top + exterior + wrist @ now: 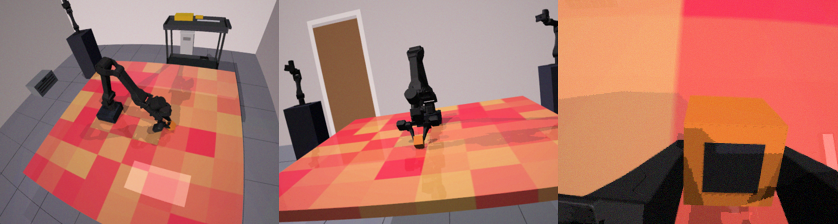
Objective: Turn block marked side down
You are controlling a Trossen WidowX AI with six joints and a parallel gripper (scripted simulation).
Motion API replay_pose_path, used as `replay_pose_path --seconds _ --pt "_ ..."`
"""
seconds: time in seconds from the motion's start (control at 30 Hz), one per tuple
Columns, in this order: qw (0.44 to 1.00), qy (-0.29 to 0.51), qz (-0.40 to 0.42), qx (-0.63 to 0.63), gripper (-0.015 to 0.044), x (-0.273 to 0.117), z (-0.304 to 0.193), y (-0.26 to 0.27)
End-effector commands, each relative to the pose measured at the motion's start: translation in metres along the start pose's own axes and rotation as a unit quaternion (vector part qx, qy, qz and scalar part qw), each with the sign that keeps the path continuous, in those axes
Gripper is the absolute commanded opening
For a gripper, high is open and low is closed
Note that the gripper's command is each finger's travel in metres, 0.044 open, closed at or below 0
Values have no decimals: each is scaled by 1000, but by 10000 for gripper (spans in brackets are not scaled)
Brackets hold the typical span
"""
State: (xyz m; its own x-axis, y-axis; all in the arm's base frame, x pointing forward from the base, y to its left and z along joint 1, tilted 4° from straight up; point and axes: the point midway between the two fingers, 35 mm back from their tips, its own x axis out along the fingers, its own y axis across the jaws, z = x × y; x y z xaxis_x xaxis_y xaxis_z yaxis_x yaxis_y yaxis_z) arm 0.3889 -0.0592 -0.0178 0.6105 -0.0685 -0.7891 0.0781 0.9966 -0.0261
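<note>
The orange block [172, 125] [418, 140] [725, 109] is between the two fingers of my gripper [168, 124] [419, 137], which is shut on it. In the wrist view the black square mark [733, 169] is on the face turned back toward the wrist camera; the top and exterior views do not show it. My gripper slants down and away from the arm's base, and the block is tilted with it. The block is low, at or just above the patchwork table [200, 141] [402, 166]; whether its underside touches is not clear.
The arm's base [109, 112] stands on the table behind the gripper. A pale bright rectangle [160, 184] shows on the table toward the front in the top view. A dark cart [196, 26] and a dark pedestal [85, 50] stand beyond the table's edges.
</note>
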Motion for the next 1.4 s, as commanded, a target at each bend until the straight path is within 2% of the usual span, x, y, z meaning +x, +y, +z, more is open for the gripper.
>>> replay_pose_path --seconds 0.0,0.63,1.3,1.37 --pt "1000 -30 3 -2 0 6 -4 1" --pt "986 -165 3 -3 0 -1 -17 1" --pt "983 -182 3 -4 0 -3 -16 1" --pt "983 -182 3 -4 52 -3 -16 1"
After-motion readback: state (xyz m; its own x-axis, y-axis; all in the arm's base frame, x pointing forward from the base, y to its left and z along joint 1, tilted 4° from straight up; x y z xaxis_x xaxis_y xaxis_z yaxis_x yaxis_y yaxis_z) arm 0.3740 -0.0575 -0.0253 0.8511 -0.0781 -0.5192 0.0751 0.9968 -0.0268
